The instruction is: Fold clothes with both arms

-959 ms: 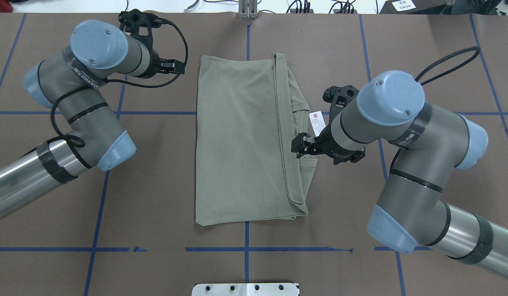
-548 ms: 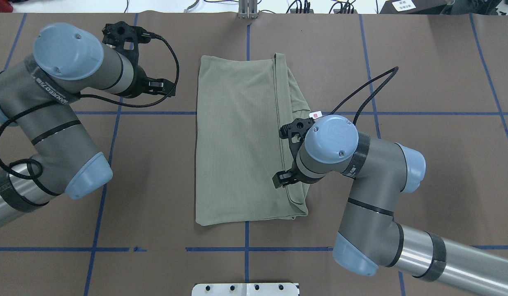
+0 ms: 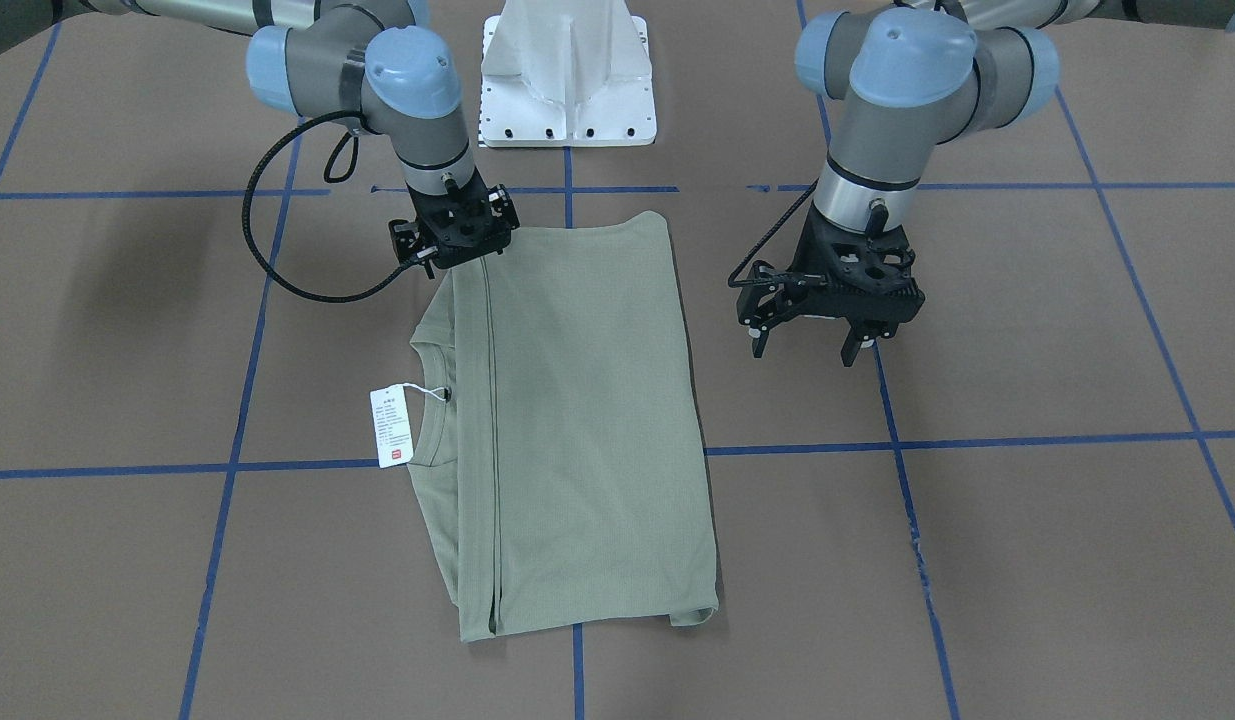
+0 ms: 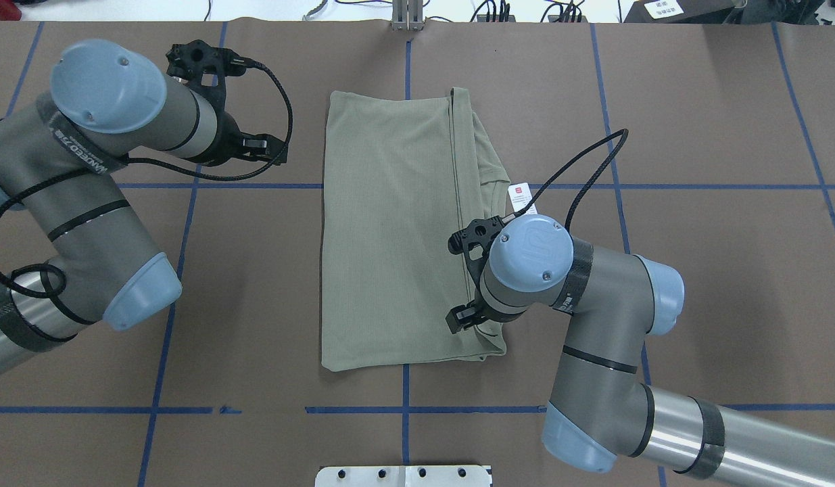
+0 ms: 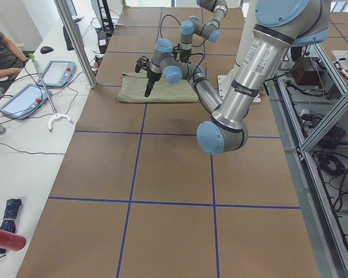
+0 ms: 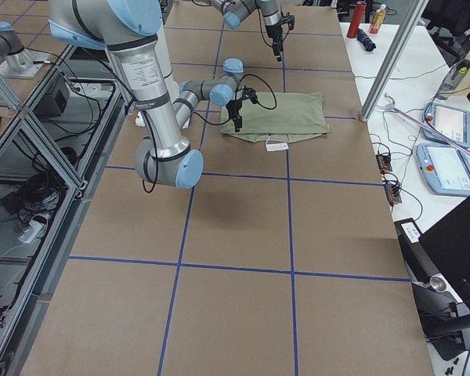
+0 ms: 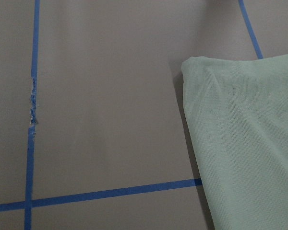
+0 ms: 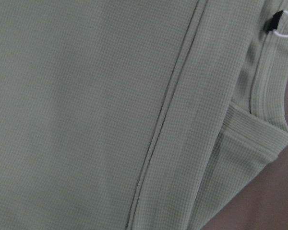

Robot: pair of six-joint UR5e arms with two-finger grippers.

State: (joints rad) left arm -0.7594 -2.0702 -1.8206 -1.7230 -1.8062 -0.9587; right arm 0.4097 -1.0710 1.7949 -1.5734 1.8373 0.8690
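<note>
A brown desk (image 4: pixel 255 304) marked off with blue tape lines (image 4: pixel 221 186) carries everything here. The right hand (image 3: pixel 457 240) points straight down onto the shirt (image 3: pixel 587 420), at the end nearest the robot, on the long doubled edge where one layer lies over another. Its wrist hides the fingers from above and its own camera shows mostly knit cloth, but the hand is spread wide, not pinching the fabric. Placed there, it looks set to take that corner for the next fold.

Outward from that hand, farther from the robot along the same edge, the round neck (image 3: pixel 432 400) opens sideways. A white tag (image 3: pixel 394 427) on its string lies on bare desk just beside the neck.

Across the shirt, the left hand (image 3: pixel 803 345) hangs above bare desk just beside the opposite long edge. It is clear of the cloth, with its fingers spread wide and pointing down, probably so it can take the matching corner.

The shirt lies flat between the two hands as a long rectangle. Its long axis runs from the robot outward, and the neck is turned toward the right hand's side.
</note>
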